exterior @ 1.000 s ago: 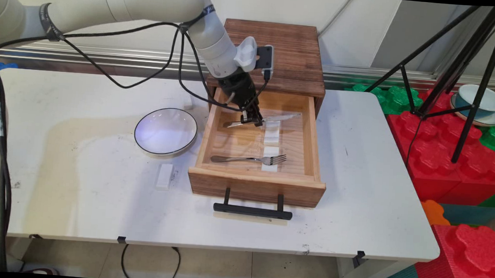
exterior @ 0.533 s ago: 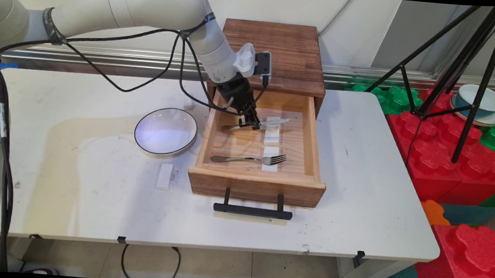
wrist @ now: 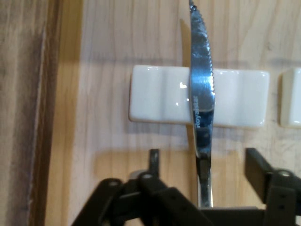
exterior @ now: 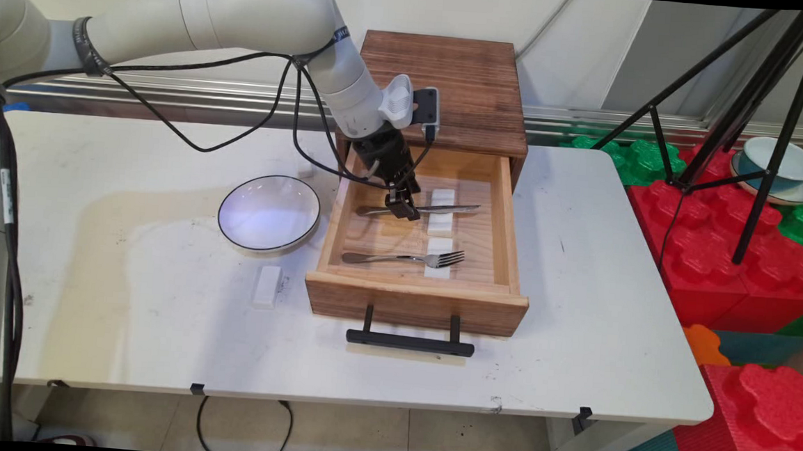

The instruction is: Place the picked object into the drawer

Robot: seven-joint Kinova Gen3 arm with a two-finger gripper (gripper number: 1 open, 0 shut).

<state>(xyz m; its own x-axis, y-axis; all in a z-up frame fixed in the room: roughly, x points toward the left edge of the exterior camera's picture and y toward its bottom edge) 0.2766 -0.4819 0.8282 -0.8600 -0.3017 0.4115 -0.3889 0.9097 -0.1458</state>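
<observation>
A steel table knife [exterior: 444,208] [wrist: 201,94] lies level in the open wooden drawer [exterior: 414,303], its serrated blade across a white ceramic rest [exterior: 441,222] [wrist: 155,94]. My gripper [exterior: 402,210] [wrist: 204,157] stands over the knife's handle, open, with a finger [wrist: 256,165] well off to each side of the steel. A fork [exterior: 406,258] lies nearer the drawer's front with its tines on a second white rest [exterior: 440,246] [wrist: 291,96].
The drawer juts from a dark wooden cabinet [exterior: 445,82] at the table's back. A white bowl with a dark rim [exterior: 269,212] and a third white rest [exterior: 267,286] sit left of the drawer. A black tripod [exterior: 762,136] and red foam blocks [exterior: 720,259] stand right of the table.
The knife, held tilted above the drawer before, has come down to lie flat on the white rest. The gripper has dropped with it and shifted slightly left.
</observation>
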